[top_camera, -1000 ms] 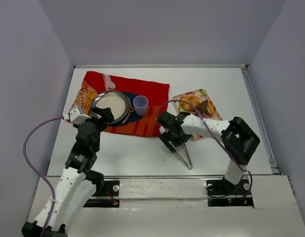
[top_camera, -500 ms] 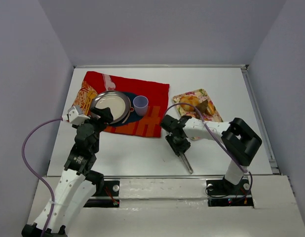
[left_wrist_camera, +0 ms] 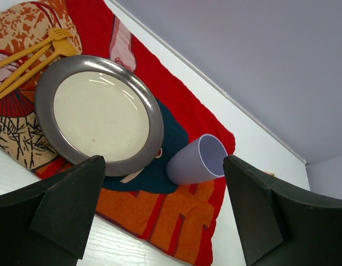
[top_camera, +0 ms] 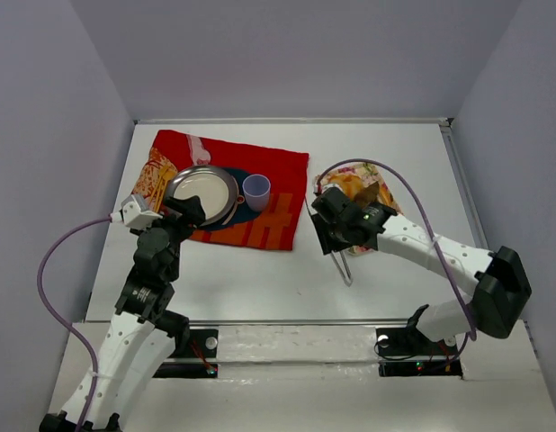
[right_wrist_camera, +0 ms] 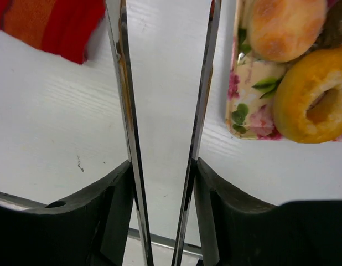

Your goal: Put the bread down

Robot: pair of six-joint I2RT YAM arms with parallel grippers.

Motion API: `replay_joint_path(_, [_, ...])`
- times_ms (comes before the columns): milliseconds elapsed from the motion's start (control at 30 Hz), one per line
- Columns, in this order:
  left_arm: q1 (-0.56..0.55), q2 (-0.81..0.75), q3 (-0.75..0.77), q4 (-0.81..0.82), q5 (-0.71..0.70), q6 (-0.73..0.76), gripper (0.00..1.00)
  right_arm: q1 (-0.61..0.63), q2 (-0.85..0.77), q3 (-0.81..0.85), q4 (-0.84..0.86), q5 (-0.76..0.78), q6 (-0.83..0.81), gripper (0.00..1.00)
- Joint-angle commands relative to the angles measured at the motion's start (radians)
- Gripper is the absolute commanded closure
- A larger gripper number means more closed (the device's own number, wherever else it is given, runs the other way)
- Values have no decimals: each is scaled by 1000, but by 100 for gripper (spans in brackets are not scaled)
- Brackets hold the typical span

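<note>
The bread (right_wrist_camera: 290,108), a golden-yellow ring with a hole, lies on the floral tray (right_wrist_camera: 251,83) at the right of the right wrist view, beside a peach bun (right_wrist_camera: 276,27). My right gripper (right_wrist_camera: 162,194) holds metal tongs (right_wrist_camera: 124,100), whose two arms stand apart and point past the tray's left edge over bare table. From above, the right gripper (top_camera: 336,229) covers the tray's near left part, and the tongs' joined end (top_camera: 347,277) sticks out toward me. My left gripper (left_wrist_camera: 162,183) is open and empty, near the plate.
A grey-rimmed plate (top_camera: 199,169) and a lilac cup (top_camera: 255,189) stand on a red patterned cloth (top_camera: 260,162) at the back left. In the left wrist view the plate (left_wrist_camera: 154,119), the cup (left_wrist_camera: 196,160) and yellow cutlery (left_wrist_camera: 32,52) show.
My right arm has risen and moved slightly farther back with the tongs, near the tray's left edge. The left arm has barely moved.
</note>
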Motion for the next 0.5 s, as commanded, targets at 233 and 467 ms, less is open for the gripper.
replay_joint_path(233, [3,-22,-11,31,-13,6,1,-152,-217,26,3,-42,13,38])
replay_joint_path(467, [3,-27,-14,34,-13,7,1,-259,-287,23,-164,16,136,36])
